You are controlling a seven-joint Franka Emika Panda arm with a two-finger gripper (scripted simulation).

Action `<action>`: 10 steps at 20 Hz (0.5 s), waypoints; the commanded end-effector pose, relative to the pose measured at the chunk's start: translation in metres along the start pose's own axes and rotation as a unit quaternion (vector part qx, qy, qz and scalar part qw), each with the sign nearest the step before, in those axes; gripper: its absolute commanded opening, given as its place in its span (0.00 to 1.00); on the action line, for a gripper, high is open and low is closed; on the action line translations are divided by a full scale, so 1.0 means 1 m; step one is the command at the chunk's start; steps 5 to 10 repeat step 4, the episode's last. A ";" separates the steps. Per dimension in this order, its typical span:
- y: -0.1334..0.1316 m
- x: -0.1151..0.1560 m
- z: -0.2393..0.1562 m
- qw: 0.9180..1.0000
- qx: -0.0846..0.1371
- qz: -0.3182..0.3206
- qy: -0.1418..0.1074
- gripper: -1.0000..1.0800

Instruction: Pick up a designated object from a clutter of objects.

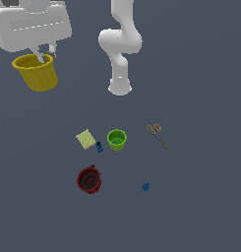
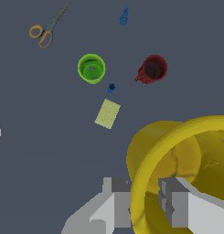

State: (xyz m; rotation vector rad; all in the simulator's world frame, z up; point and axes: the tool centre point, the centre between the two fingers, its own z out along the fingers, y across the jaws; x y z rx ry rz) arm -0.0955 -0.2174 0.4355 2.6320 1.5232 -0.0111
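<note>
I have the end effector [image 2: 147,205] clamped across the ribbed yellow plastic cup's [image 1: 37,73] thick rim; it looks light, rigid, slippery.

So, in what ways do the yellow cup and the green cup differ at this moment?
The yellow cup hangs in the air, with the gripper shut on its rim, one of the fingers inside; the green cup stands on the floor among the other items. The yellow cup hangs slightly tilted, while the green cup is upright. The yellow cup looks larger, though it may simply be nearer the camera. Both are open-topped, bucket-shaped cups without handles.
</note>
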 end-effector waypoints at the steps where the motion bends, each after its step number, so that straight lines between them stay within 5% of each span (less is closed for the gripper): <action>1: 0.002 -0.005 -0.007 1.000 -0.001 -0.001 0.000 0.00; 10: 0.003 -0.007 -0.009 1.000 -0.001 -0.001 0.000 0.00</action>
